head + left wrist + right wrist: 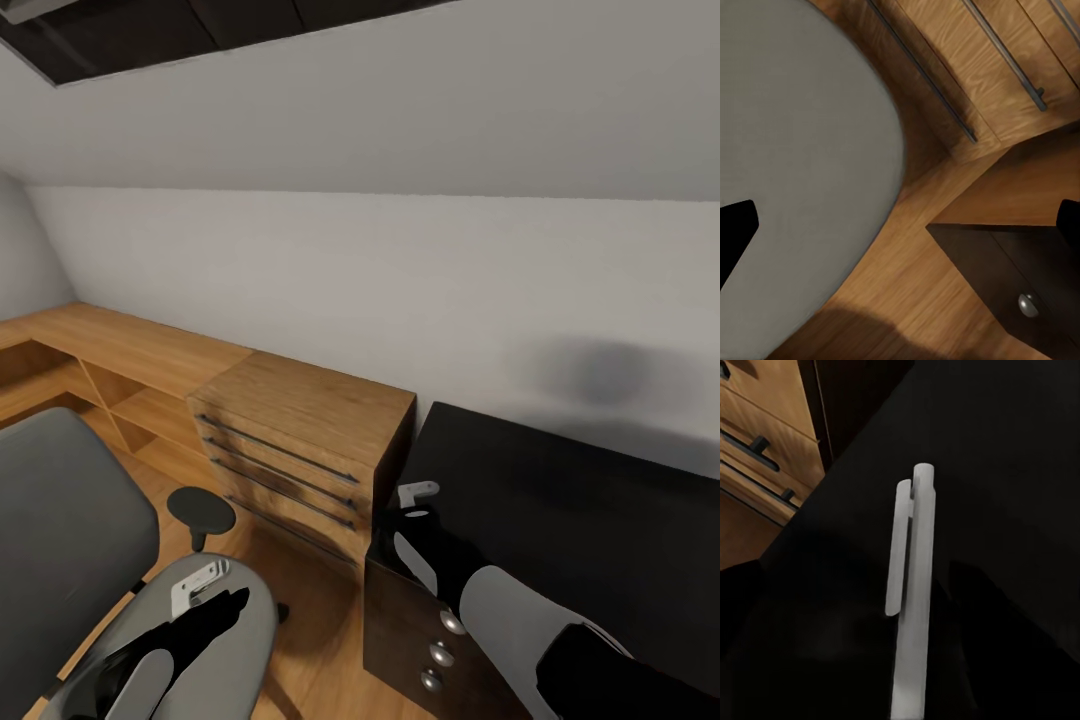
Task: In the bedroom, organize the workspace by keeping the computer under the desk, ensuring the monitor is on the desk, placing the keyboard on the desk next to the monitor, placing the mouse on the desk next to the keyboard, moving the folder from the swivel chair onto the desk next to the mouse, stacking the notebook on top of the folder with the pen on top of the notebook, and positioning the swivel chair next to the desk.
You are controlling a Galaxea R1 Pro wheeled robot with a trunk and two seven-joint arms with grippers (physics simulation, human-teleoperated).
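- Head view first: the desk (580,500) is the big black slab on the robot's right side, bare as far as this angle goes. No folder or notebook on the part that shows, so the stack the pen belongs on top of isn't there yet.
- The swivel chair (70,520) sits low on the left, its grey seat bare too, just beside the wooden chest of drawers (300,450), which stands between the chair and the desk.
- The chest's drawers are all shut, and so are the silver-knobbed drawers on the desk pedestal (420,620), so there's no telling what's inside any of them.
- The right gripper (418,500) is over the desk's near left corner and looks open around the pen (911,592). In the right wrist view the pen runs lengthwise along the fingers, clip end pointing away over the black top, and seems to lie on it.
- The left gripper (200,590) hangs over the chair seat, fingers spread wide, holding nothing.
- So the right arm is the one nearer the desk, which lies right below and ahead of it; probably a short lowering move, to take hold of the pen.
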